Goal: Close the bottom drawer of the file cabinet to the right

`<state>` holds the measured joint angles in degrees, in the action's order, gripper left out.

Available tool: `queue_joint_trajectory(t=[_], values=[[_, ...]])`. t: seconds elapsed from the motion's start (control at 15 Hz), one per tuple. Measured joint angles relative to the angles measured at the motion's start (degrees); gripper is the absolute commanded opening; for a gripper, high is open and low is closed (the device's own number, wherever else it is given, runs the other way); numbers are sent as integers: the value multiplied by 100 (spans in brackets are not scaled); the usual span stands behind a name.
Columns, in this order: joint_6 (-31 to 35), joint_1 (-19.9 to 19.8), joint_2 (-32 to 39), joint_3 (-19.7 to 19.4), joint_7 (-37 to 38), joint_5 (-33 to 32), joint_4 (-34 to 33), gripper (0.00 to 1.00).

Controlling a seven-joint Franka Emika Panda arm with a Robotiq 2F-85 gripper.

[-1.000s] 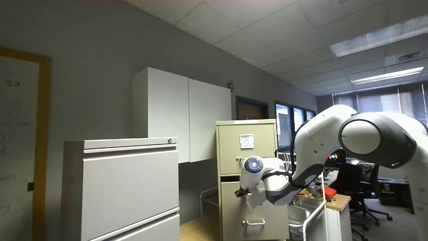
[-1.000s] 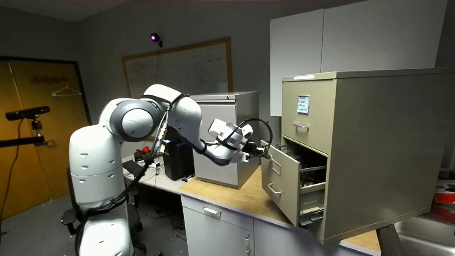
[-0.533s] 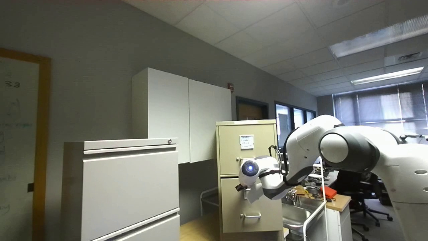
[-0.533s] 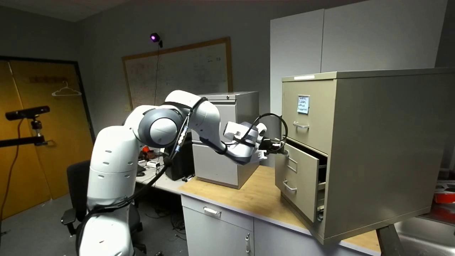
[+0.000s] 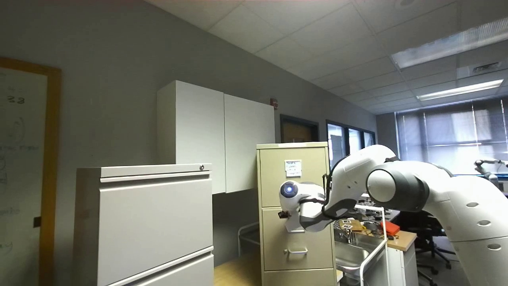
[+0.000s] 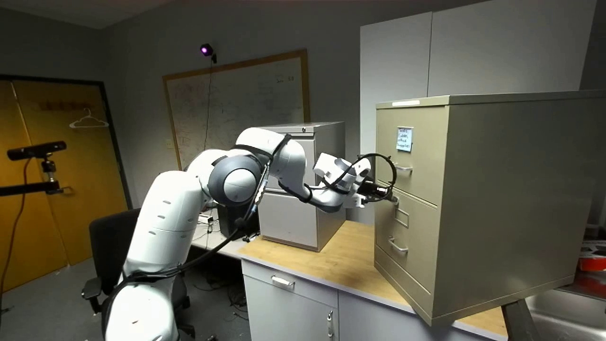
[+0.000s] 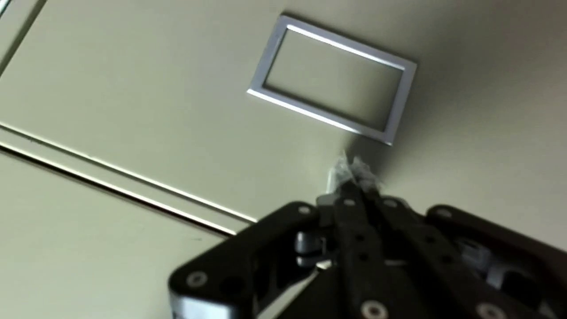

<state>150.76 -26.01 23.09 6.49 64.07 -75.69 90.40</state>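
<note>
The tall beige file cabinet [image 6: 511, 203] stands on the counter, and it also shows in an exterior view [image 5: 293, 153]. Its bottom drawer [image 6: 419, 237] looks flush with the cabinet body, with no open gap showing. That drawer front also appears in an exterior view [image 5: 317, 242] and fills most of the wrist view [image 7: 155, 102]. The drawer has a silver handle [image 6: 397, 245] and an empty label holder [image 7: 274, 53]. My gripper [image 7: 353, 170] is shut with nothing between its fingers. Its tips [image 6: 395, 199] are at the upper part of the drawer front, beside the label holder, touching or very near.
A pale grey cabinet [image 6: 289, 218] stands behind the arm on the wooden counter [image 6: 341, 255]. White cupboards [image 6: 502, 47] hang on the wall above. The upper drawer handle [image 6: 402, 167] sticks out just above the gripper. A sink [image 5: 351, 254] lies beside the file cabinet.
The bottom drawer has moved from well open into the cabinet, and the gap at its top and side has gone. The arm has moved forward with it, the gripper staying at its front.
</note>
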Motion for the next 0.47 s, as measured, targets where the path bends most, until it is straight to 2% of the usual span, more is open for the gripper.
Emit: queue_joint_trajectory(t=[0.13,0.2,0.47], values=[[-196,222,37,-188,-240,542,-118,0],[-324,224,70,-152,-310,803,-197,0],[-783,390,228,-288,-852,2602,-641,0]])
